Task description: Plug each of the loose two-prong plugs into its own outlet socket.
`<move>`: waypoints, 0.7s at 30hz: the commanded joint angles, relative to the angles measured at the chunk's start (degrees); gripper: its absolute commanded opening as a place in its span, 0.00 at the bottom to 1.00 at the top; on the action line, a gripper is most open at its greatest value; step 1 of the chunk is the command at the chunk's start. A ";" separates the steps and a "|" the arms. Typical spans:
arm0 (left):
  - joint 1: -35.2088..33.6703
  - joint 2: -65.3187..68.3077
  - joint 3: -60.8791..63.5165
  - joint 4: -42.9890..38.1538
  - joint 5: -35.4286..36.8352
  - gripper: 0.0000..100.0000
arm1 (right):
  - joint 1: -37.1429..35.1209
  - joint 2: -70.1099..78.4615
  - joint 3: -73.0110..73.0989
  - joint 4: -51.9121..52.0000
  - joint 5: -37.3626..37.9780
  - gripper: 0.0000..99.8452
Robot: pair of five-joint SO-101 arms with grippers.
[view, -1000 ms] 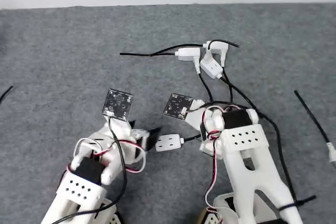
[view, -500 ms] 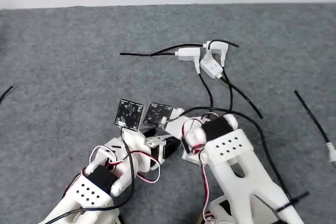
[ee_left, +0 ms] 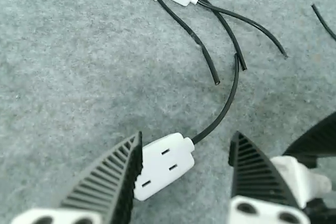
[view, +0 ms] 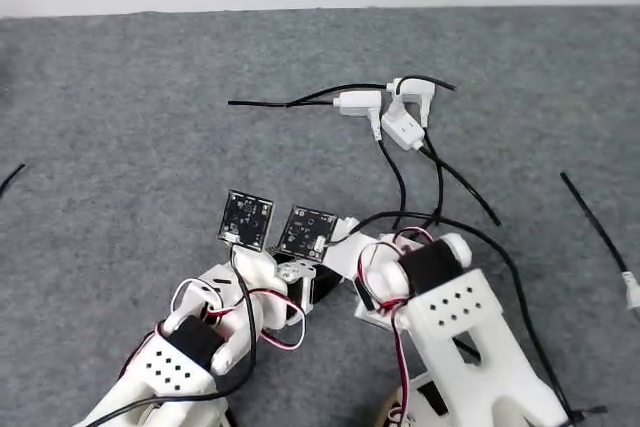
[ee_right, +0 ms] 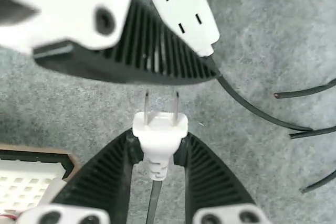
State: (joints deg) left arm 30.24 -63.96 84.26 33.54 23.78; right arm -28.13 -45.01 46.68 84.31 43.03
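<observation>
— What has changed?

— In the last half second the right arm [view: 455, 307] has drawn back a little from the socket, and its camera board [view: 307, 232] sits slightly nearer its own base. The left arm [view: 200, 332] has kept its place. A second ago the two arms stood farther apart, and from above the socket lay in plain sight between them.

— Where is the socket now?

— The socket [ee_left: 163, 165] lies flat on the grey surface [ee_left: 79, 77], slotted face up. It lies below the fingers of the left claw [ee_left: 187, 135], which is spread wide and grips nothing. Its long axis slants into the gap between the fingers, and its black cord [ee_left: 229, 103] leaves from the end inside that gap.

— And the plug?

— The plug [ee_right: 159, 129] is clamped in the right claw [ee_right: 159, 141], just short of the socket. Its long axis runs along the claw's fingers. Both prongs point toward the socket, but a finger of the left claw lies across between them. I can't tell whether the prongs touch it.

— Anything else?

— Well beyond the socket lie three more sockets [view: 403, 129] with white plugs in them.
</observation>
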 commanded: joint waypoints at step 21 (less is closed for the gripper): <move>0.18 -0.53 -0.48 -1.41 0.44 0.25 | 1.89 -4.53 -2.11 0.13 -0.53 0.01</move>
State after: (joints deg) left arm 30.24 -63.96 84.26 33.54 23.78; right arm -28.57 -49.05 46.68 84.31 41.36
